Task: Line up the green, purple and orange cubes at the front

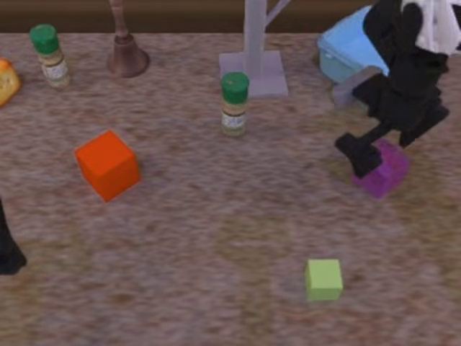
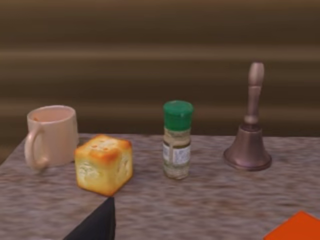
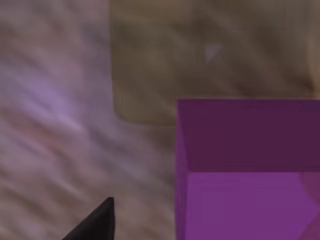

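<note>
we've got the orange cube [image 1: 106,164] sitting left-middle, well apart from the rest | purple cube [image 1: 385,170] far right with our right gripper [image 1: 371,155] right on it, can't tell if it's clamped | green cube [image 1: 323,280] alone at front right | left arm [image 1: 9,249] parked at left edge

Jar [image 1: 235,103] behind, between two cubes [image 1: 106,164]

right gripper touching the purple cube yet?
Cannot tell. In the top view the right gripper overlaps the purple cube; in the right wrist view one fingertip stands clear, the other is unseen.
</note>
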Controlling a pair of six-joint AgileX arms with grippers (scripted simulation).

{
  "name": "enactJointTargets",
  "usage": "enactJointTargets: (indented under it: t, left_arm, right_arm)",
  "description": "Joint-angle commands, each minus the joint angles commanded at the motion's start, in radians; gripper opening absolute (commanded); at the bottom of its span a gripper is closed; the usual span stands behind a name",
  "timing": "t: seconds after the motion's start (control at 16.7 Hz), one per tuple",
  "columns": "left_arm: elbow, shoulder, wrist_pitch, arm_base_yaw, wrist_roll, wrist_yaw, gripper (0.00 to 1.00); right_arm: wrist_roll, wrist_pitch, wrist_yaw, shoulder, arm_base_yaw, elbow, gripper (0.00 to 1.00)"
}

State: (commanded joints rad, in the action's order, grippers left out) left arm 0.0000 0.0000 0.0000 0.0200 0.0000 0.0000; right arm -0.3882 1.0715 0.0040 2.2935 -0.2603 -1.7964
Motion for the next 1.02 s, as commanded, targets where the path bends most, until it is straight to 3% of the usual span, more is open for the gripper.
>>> enactJointTargets:
  t: [0.24, 0.54, 1.02]
  left_arm:
    - [0.0, 0.0, 0.0, 0.0, 0.0, 0.0, 1.0]
    - [0.0, 0.0, 0.0, 0.0, 0.0, 0.0, 1.0]
    - [0.0, 0.0, 0.0, 0.0, 0.0, 0.0, 1.0]
  right_arm:
    - [0.002, -0.135, 0.0, 0.045, -0.002, 0.089, 1.0]
    - [0.002, -0.147, 0.001, 0.05, -0.002, 0.099, 1.0]
    - [0.002, -0.147, 0.001, 0.05, -0.002, 0.099, 0.4]
